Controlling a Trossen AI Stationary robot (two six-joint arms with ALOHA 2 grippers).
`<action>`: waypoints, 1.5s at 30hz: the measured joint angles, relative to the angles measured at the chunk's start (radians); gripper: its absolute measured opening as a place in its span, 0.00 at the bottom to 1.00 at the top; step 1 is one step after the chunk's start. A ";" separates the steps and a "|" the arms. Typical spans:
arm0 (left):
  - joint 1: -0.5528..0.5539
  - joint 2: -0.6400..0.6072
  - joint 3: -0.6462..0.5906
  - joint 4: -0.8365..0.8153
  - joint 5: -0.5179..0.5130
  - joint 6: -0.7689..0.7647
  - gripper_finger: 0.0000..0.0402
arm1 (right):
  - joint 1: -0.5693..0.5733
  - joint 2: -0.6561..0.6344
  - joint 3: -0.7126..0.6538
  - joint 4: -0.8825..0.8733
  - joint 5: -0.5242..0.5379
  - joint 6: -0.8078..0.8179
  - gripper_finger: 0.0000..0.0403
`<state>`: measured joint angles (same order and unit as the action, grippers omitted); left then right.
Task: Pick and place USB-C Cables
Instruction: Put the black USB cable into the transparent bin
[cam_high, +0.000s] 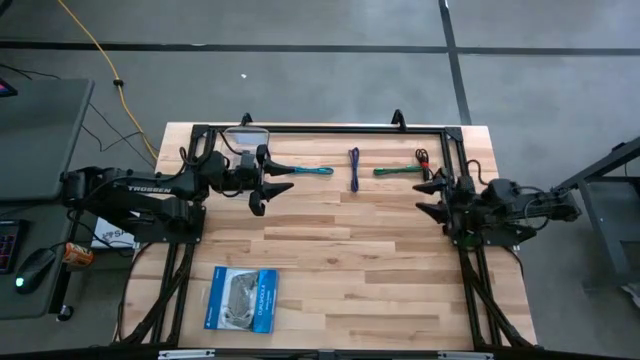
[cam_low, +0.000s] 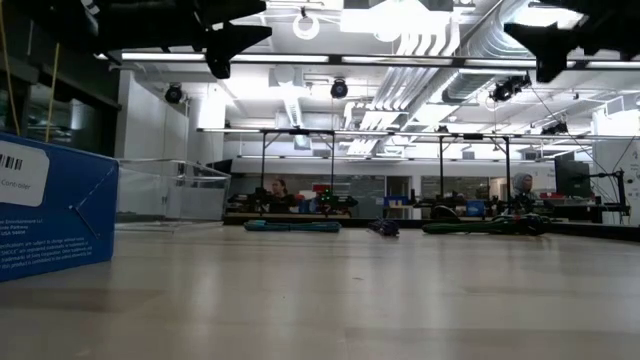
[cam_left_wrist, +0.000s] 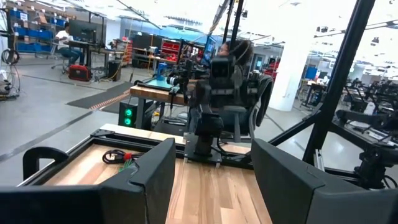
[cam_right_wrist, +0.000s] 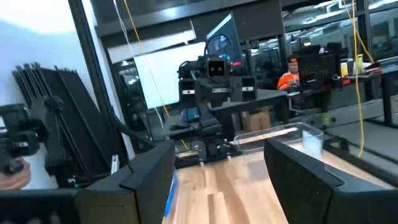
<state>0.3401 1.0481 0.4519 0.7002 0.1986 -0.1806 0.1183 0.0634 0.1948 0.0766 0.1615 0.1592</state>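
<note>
Four short cable bundles lie in a row on the wooden table near its far edge: teal-blue (cam_high: 312, 171) (cam_low: 292, 226), purple (cam_high: 354, 170) (cam_low: 384, 228), green, and black with a red tie (cam_high: 422, 157) (cam_left_wrist: 121, 158). My left gripper (cam_high: 268, 197) (cam_left_wrist: 211, 186) hovers open above the table, just left of the teal bundle. My right gripper (cam_high: 431, 197) (cam_right_wrist: 217, 186) hovers open to the right of the green bundle, slightly nearer. Both point toward the table's middle. In the low view both grippers (cam_low: 228, 42) (cam_low: 545, 45) hang high above the tabletop.
A blue-and-white box lies near the table's near-left corner. A clear container (cam_high: 246, 137) (cam_right_wrist: 298, 134) stands at the far edge behind the left gripper. A black frame (cam_high: 330, 130) rims the table. Bare wood spans the middle between the arms.
</note>
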 joint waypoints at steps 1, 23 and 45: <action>0.000 0.000 0.000 0.000 0.000 0.000 0.47 | 0.000 0.019 0.032 -0.025 0.010 -0.013 0.60; 0.000 0.000 0.000 -0.045 -0.001 0.000 0.47 | 0.000 0.383 0.544 -0.390 0.134 -0.097 0.60; 0.000 0.000 0.000 -0.054 -0.031 0.034 0.00 | 0.000 0.393 0.544 -0.387 0.175 -0.089 0.60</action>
<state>0.3397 1.0481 0.4522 0.6465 0.1680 -0.1463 0.1181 0.4564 0.7383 -0.3105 0.3366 0.0704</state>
